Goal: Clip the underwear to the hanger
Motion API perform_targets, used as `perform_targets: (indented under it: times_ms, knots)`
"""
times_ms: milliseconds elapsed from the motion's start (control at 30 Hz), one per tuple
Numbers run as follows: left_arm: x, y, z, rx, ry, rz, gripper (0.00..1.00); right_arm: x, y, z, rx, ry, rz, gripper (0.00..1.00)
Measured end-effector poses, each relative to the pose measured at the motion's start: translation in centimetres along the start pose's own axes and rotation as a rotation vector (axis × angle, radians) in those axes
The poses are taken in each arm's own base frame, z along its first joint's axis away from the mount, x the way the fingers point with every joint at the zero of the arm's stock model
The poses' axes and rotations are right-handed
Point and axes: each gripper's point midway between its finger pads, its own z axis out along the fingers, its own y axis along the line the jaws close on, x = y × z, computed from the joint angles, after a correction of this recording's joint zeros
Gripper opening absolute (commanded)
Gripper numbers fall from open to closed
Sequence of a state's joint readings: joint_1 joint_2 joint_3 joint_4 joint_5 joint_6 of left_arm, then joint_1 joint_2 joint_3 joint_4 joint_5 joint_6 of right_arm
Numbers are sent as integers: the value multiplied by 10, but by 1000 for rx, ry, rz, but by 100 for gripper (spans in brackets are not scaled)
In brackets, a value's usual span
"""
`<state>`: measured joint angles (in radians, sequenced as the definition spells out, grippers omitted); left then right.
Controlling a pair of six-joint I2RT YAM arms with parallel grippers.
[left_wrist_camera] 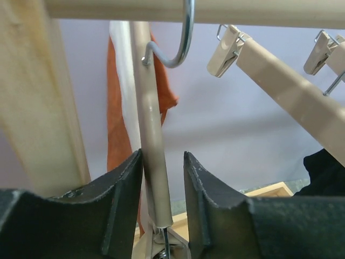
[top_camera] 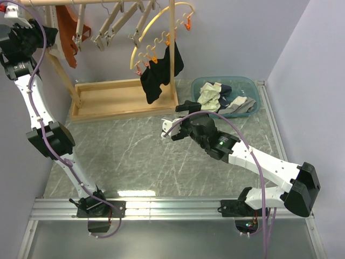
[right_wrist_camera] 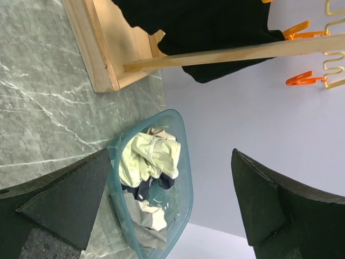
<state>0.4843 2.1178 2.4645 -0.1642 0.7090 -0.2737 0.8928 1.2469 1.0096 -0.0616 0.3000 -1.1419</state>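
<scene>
Left gripper (left_wrist_camera: 163,154) raised to the left end of the rack's rail (left_wrist_camera: 215,9), its jaws narrowly parted on either side of the hanger (left_wrist_camera: 153,135). One finger (left_wrist_camera: 125,199) lies against the bar, and a slim gap shows before the other, so nothing is clamped. The hanger dangles steeply tilted, its hook (left_wrist_camera: 185,38) over the rail and a metal clip (left_wrist_camera: 161,249) at its low end between the fingers. The underwear (left_wrist_camera: 116,116) hangs just behind the bar, waistband towards it. Whether a clip holds it cannot be told. Further hangers (left_wrist_camera: 291,91) hang to the right along the rail. Right gripper (right_wrist_camera: 171,162) hovers over the table (top_camera: 135,156) near its middle, jaws wide and empty, facing the basin (right_wrist_camera: 182,140) of clothes at the far right corner. A black garment (top_camera: 159,75) hangs from the yellow hoop (top_camera: 156,21).
</scene>
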Motion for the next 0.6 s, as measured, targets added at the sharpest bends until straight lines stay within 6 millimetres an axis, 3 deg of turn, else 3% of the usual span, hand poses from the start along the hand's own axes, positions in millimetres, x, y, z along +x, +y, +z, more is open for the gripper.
perform_targets:
  times_ms: [300, 533, 600]
  knots:
    - [-8, 5, -29, -49, 24, -13, 53, 1, 1, -1, -6, 8, 7, 100]
    - [-43, -10, -59, -67, -11, 22, 64, 2, -1, -6, -3, 9, 19, 100]
    - [-55, -18, -66, -64, -28, 40, 77, 2, -4, -8, 4, 5, 24, 100]
